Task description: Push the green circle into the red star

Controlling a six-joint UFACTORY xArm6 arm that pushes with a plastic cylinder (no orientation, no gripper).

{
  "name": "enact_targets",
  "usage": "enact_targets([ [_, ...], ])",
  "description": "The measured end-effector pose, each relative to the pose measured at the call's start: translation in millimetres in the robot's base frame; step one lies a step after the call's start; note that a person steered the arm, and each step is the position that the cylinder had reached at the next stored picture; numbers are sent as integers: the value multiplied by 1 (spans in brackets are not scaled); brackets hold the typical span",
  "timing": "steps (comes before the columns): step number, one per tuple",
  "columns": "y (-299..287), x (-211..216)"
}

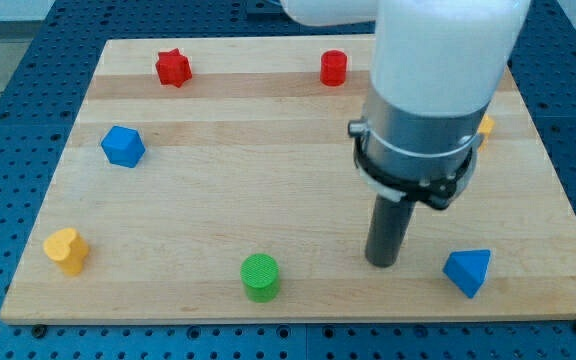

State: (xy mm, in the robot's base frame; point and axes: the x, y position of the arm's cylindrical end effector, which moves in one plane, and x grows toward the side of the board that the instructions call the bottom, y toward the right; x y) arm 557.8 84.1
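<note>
The green circle (pixel 260 276) lies near the view's bottom edge of the wooden board, a little left of centre. The red star (pixel 173 67) sits far off at the view's top left. My tip (pixel 383 262) rests on the board to the right of the green circle, about a hand's width away and not touching it. The rod hangs from the large white and grey arm that fills the view's upper right.
A red cylinder (pixel 334 68) stands at the top centre. A blue block (pixel 123 146) is at the left, a yellow heart (pixel 66 250) at the bottom left, a blue triangle (pixel 468 270) right of my tip. An orange-yellow block (pixel 485 126) peeks from behind the arm.
</note>
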Motion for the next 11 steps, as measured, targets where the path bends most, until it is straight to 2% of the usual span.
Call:
enact_targets([
  [1,29,-24],
  [2,35,-22],
  [3,-42,8],
  [4,-87,52],
  [7,-155,60],
  [8,-141,54],
  [9,-142,4],
  [11,-91,-56],
])
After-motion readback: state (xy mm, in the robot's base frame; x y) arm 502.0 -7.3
